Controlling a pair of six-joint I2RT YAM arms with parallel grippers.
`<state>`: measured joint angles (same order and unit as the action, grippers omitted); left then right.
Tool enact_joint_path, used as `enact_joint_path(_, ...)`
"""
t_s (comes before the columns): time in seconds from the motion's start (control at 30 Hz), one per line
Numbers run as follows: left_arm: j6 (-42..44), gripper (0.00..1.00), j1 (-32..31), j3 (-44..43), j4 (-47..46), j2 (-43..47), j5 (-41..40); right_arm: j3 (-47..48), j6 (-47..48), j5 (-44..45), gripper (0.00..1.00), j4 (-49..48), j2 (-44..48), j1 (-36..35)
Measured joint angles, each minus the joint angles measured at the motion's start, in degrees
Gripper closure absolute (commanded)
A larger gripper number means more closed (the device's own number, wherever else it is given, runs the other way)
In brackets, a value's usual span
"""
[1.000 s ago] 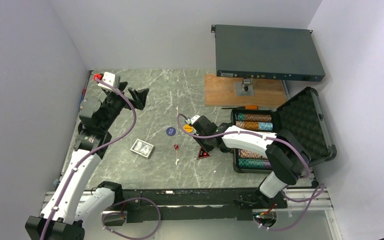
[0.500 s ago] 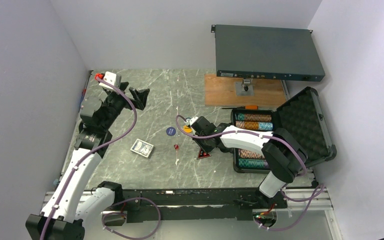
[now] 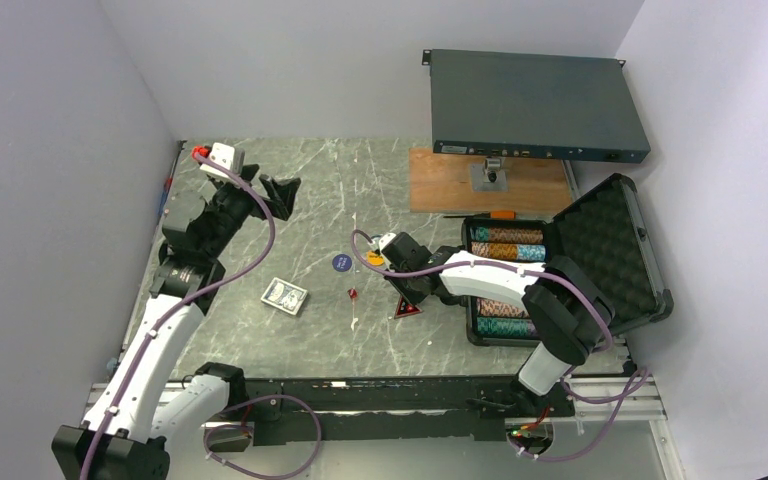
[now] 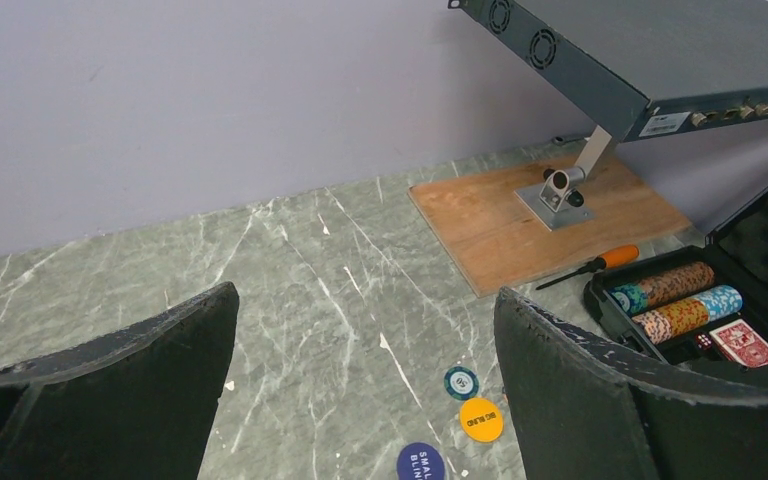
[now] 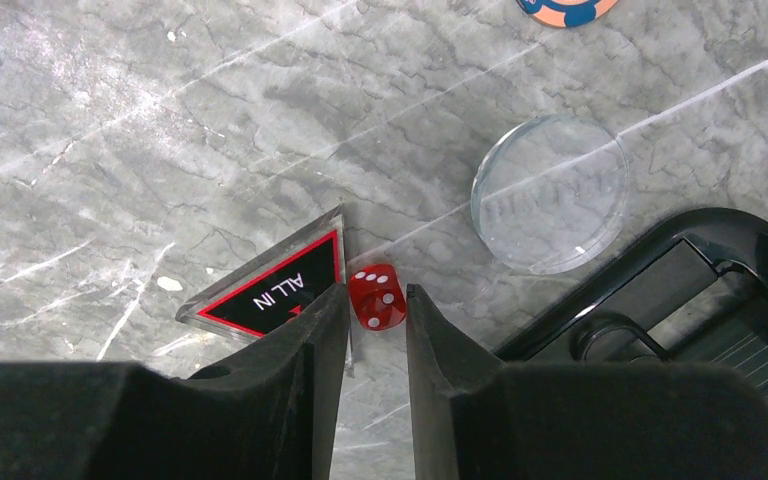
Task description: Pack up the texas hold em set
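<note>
The black foam-lined case lies open at the right, with rows of striped chips in it. My right gripper is down at the table beside the case, shut on a small red die that rests next to the red "ALL IN" triangle. A second red die, a blue button, a yellow button and a card deck lie loose on the table. My left gripper hangs open and holds nothing, above the far left of the table.
A large dark rack-mount box stands on a bracket over a wooden board at the back. An orange-handled screwdriver lies by the case. A clear round disc and a teal chip sit near the right gripper.
The right gripper's jaws have narrowed onto the red die and the arm has shifted slightly left. The left arm has hardly moved.
</note>
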<state>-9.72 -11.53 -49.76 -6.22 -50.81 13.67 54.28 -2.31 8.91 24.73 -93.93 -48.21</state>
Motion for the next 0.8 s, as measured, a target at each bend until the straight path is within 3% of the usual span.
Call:
enact_joint_path(0.53, 0.0, 0.01, 0.0, -0.02, 0.0, -0.59, 0.13, 0.15, -0.04, 1.14, 0.64, -0.46, -0.26, 0.0)
enact_joint_path(0.73, -0.02, 0.01, 0.0, 0.0, 0.0, -0.59, 0.44, 0.15, -0.04, 1.07, 0.69, -0.52, -0.26, 0.0)
enact_joint_path(0.8, -0.02, 0.01, 0.0, -0.02, 0.0, -0.59, 0.44, 0.15, -0.07, 0.9, 0.65, -0.59, -0.26, 0.0)
